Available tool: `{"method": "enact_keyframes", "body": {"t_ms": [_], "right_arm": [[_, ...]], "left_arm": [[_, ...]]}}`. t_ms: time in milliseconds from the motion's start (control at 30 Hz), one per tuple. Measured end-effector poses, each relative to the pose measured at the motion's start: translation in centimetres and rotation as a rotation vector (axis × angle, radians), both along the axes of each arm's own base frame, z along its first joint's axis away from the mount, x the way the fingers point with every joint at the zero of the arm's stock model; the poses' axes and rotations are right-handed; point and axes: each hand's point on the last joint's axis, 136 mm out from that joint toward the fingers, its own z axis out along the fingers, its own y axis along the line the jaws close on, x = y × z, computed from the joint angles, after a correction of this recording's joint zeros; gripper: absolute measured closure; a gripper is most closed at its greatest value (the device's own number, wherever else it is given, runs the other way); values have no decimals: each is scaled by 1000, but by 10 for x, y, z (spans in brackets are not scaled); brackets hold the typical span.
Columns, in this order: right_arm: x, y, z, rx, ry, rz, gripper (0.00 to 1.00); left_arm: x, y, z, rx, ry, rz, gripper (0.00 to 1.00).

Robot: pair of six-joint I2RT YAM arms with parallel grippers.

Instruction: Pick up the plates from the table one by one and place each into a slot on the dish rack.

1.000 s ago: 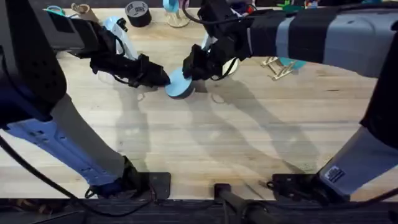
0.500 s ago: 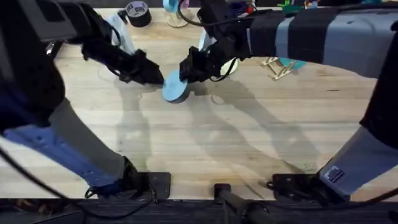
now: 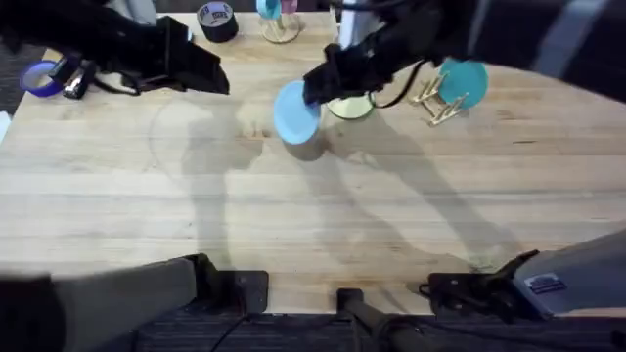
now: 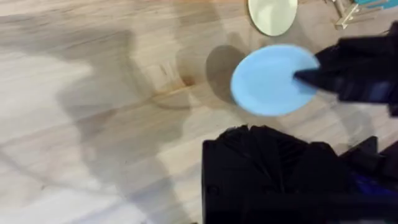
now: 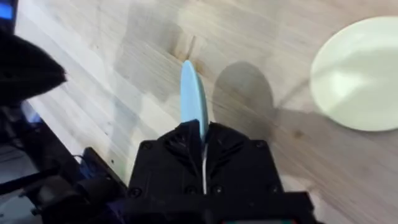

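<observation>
Blue plate (image 3: 295, 112) is the landmark. Left of it, well apart, the left pincer (image 3: 210, 76) hangs over bare desk (image 3: 323, 225); whether its fingers are open I cannot tell, they blur into the dark arm. The right pincer (image 3: 318, 88) clamps the plate's right edge and holds it raised over its shadow, likely gripped by the rim so it can go upright into a slot. Right of it the yellow plate (image 3: 350, 106) lies flat, partly hidden by the arm. Farther right stands the rack (image 3: 437, 101), a teal disc (image 3: 462, 82) already in it; its pegs are hard to make out.
</observation>
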Motion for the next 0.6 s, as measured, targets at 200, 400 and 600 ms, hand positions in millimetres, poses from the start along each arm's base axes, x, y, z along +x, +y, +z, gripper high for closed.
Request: {"method": "enact_keyframes", "body": {"t_ms": [200, 400, 600], "right_arm": [[1, -37, 38, -14, -121, 25, 973], [-4, -97, 79, -51, -238, -7, 973], [-3, -161, 114, -115, -395, -64, 973]], "left_arm": [[-32, -1, 32, 62, -86, 10, 960], [-68, -8, 59, 96, -164, 16, 960], [-94, -14, 77, 116, -248, 17, 550]]}}
